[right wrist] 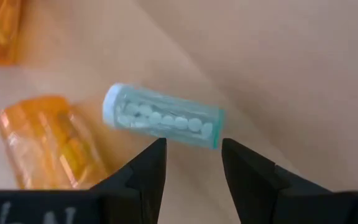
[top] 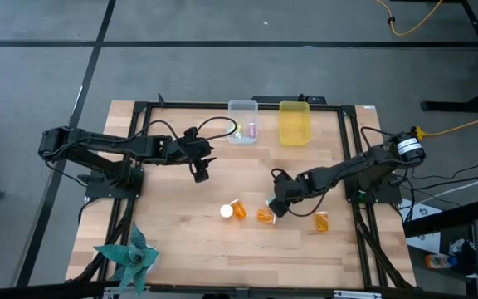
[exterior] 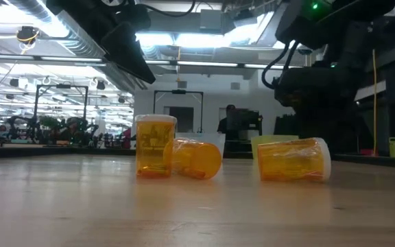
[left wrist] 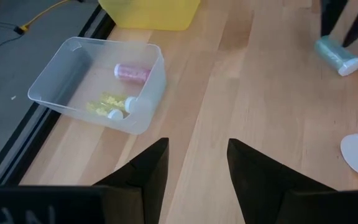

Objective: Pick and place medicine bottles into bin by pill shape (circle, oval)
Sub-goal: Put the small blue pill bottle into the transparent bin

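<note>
A teal vial of round white pills lies on its side on the wood table, beside an amber bottle. My right gripper points steeply down at the vial, open, its tips at the vial's near side; it also shows in the high view. Three amber bottles lie or stand near the table's middle. My left gripper hangs open over bare wood near the clear bin, which holds a pink vial and two yellowish ones. My right gripper stands with its fingertips right at the long side of the teal vial, coming from above, with the vial's length running across the gap. The vial lies on the table beyond the tips. Whether the tips touch it I cannot tell.
A yellow bin stands beside the clear bin at the far edge. A teal paper pinwheel sits at the near left corner. A black frame borders the table. Bare wood lies between the bins and the bottles.
</note>
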`<control>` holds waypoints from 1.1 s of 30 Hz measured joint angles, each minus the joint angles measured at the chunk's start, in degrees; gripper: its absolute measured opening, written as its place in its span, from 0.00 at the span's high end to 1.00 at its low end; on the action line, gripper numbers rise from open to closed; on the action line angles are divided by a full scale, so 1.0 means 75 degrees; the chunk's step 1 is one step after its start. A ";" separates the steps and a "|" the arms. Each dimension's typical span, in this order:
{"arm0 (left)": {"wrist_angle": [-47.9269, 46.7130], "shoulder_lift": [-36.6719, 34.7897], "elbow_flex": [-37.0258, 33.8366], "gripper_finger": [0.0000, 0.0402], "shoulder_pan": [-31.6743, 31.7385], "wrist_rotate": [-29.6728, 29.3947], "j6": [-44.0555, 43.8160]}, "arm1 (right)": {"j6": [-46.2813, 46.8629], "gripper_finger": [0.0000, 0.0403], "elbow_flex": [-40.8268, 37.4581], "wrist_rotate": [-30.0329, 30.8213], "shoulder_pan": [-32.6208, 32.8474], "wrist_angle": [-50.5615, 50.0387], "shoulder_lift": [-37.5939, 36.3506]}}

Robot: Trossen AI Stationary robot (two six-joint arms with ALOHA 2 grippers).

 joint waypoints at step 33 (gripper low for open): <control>0.0003 -0.0002 0.0000 0.61 0.0001 0.0002 0.0000 | -0.0186 0.61 -0.0006 -0.1689 -0.0321 0.0384 0.0304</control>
